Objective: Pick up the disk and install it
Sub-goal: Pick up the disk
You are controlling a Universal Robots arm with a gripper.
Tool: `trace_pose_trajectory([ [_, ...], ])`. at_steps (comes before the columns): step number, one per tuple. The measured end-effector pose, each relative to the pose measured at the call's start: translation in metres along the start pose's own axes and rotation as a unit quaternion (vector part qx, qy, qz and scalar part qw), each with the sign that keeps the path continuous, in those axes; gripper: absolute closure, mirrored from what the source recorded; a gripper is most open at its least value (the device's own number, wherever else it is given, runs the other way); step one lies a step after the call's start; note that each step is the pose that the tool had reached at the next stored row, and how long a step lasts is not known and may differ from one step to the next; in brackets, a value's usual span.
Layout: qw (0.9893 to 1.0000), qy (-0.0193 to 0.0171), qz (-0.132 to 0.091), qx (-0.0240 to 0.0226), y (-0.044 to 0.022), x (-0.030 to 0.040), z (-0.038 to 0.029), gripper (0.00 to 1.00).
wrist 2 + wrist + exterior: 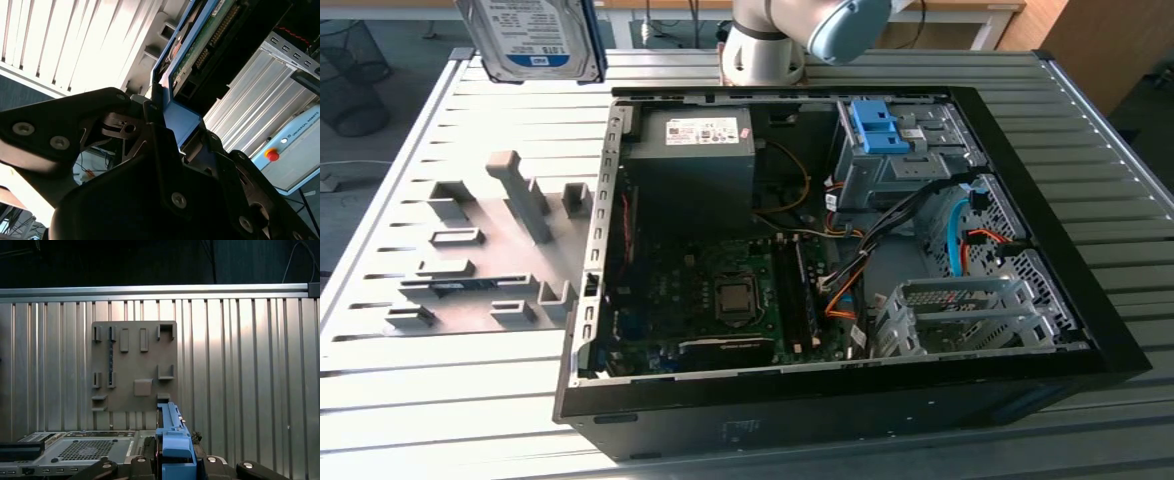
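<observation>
While the disk is held raised clear of the bench at the exterior view's upper left, its labelled face is turned towards that camera. It is clamped at its blue-framed edge by the gripper, as seen in both wrist views. An open computer case is laid on the bench, and a grey fixture plate is set just beside it, at the exterior view's left.
</observation>
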State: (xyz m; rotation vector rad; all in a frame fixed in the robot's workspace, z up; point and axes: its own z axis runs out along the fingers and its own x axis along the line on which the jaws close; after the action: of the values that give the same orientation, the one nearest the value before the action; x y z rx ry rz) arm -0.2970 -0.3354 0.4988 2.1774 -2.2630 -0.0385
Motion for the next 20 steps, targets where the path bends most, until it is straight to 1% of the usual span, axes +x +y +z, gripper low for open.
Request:
trace_pose_trajectory([
  [8,1.0,0.0,0.0,0.0,-0.0115,-0.0004,-0.0001,0.63],
  [16,1.0,0.0,0.0,0.0,-0.0277,-0.0011,-0.0003,0.63],
  [20,1.0,0.0,0.0,0.0,-0.0377,-0.0015,-0.0005,0.63],
])
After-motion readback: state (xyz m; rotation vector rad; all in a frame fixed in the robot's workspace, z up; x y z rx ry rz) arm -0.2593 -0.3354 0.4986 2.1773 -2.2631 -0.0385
